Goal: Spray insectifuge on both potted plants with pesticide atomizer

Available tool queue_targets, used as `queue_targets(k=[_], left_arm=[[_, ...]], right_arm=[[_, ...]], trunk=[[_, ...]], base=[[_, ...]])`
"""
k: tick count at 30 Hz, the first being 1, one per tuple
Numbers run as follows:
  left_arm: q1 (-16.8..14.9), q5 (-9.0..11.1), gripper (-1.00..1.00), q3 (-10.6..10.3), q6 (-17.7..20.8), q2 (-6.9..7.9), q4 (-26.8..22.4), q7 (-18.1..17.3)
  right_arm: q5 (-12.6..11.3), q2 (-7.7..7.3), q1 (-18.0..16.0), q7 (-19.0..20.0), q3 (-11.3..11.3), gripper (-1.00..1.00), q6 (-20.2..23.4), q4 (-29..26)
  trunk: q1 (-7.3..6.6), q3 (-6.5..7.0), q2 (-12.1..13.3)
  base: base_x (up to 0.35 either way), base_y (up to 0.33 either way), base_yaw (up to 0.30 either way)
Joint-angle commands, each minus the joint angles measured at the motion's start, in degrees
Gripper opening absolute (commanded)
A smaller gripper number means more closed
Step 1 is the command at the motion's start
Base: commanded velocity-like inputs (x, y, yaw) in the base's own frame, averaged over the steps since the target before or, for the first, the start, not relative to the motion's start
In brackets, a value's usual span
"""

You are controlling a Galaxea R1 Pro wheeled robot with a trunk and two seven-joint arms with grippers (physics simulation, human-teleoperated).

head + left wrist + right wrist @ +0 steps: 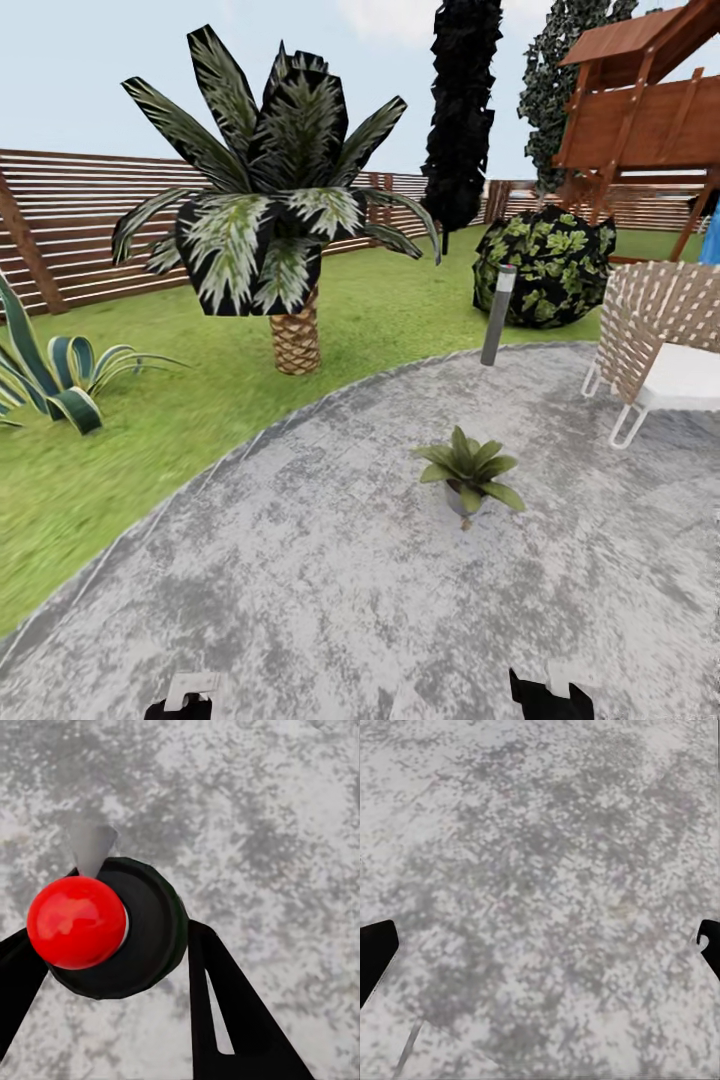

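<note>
- The mottled grey and white stone paving [540, 870] lies under the camera.
- The two black fingertips [375, 949] of the right gripper [540, 945] stand far apart at opposite edges, with bare paving between them.

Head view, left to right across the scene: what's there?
Striped green-and-cream agave-like clump → tall palm with scaly brown trunk → small potted plant of pointed green leaves in a grey pot on the paved patio → round dark green bush → white woven lattice chair.
</note>
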Motion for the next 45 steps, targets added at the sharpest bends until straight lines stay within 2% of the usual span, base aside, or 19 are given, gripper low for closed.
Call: queue_targets(k=[1, 45], left_arm=[[-0.02, -0.24, -1.0, 0.45, -0.17, -0.01, 0.05, -0.19], [-0.02, -0.24, -1.0, 0.48, -0.17, -0.01, 0.04, -0.21]], right_arm=[[-0.32, 0.01, -0.04, -0.2, 0.49, 1.0, -0.12, 0.03], [-0.47, 0.01, -0.04, -0.28, 0.45, 1.0, -0.11, 0.03]], trunk=[[0.0, -0.05, -0.02], [0.0, -1.45, -0.02]], base=[[0.132, 0.321, -0.3], [0.108, 0.323, -0.288]])
